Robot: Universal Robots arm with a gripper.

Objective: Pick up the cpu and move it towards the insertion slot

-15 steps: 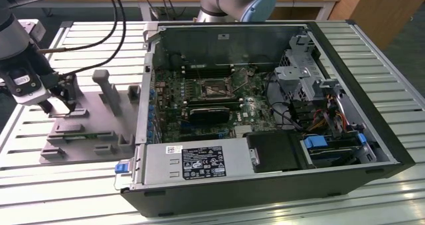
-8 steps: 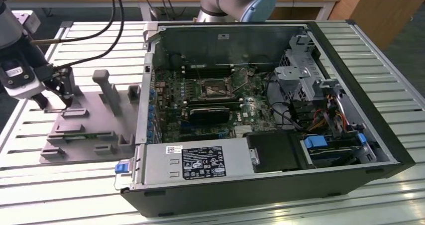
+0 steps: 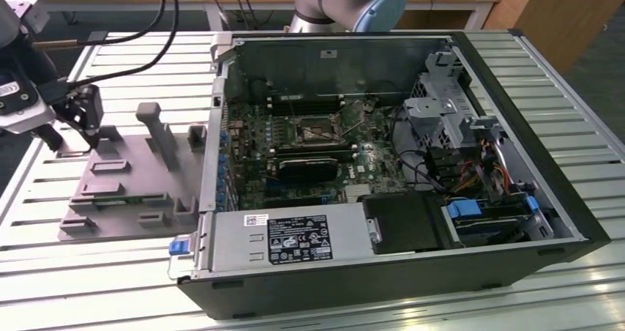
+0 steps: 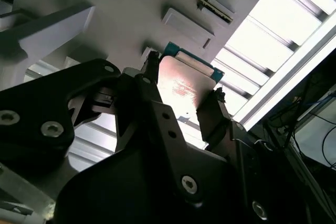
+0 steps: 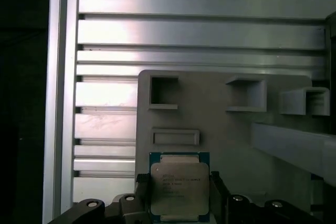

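We hold the cpu point(image 5: 179, 192).
The gripper point(image 5: 178, 183) is clamped on its opposite edges over the grey fixture plate point(image 5: 231, 140), well apart from the insertion slot point(image 3: 315, 131).

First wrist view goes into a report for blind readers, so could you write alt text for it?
A square silver chip with a green rim is clamped between the two dark fingers of the gripper. Under it lies a grey plate with box-shaped pockets, resting on a table of metal slats.
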